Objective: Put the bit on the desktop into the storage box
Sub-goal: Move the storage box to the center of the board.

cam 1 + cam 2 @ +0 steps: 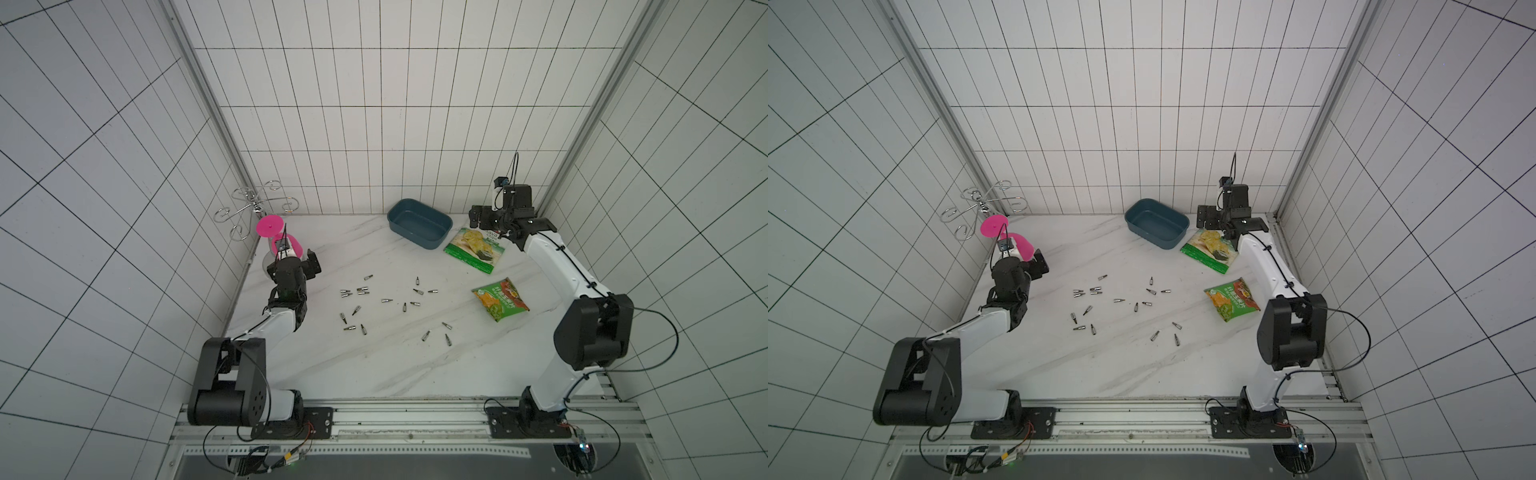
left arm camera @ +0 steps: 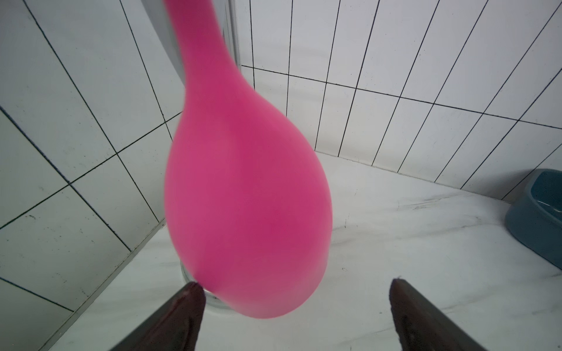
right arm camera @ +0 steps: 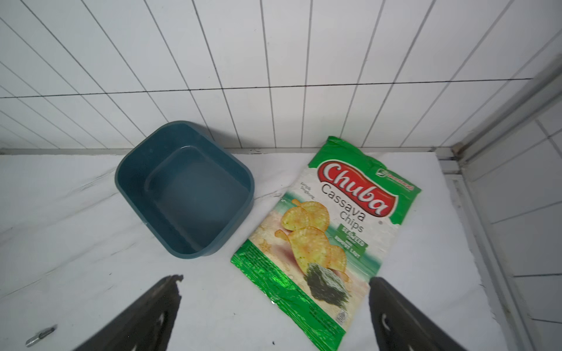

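Marble desktop (image 1: 374, 365), your bits (image 1: 386, 300) scattered mid-table within either arm's reach; left gripper (image 2: 295, 284) and right gripper (image 3: 275, 281) gape empty (nothing picked yet), storage box (image 1: 419, 224) bare.

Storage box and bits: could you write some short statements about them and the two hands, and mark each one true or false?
1. The storage box holds several bits. False: it is empty; the bits lie scattered on the desktop.
2. The left hand and the right hand both stand open. True.
3. The chips bag lies beside the storage box. True.
4. The left hand is next to the storage box. False: it is by the pink object; the right hand is the one near the box.
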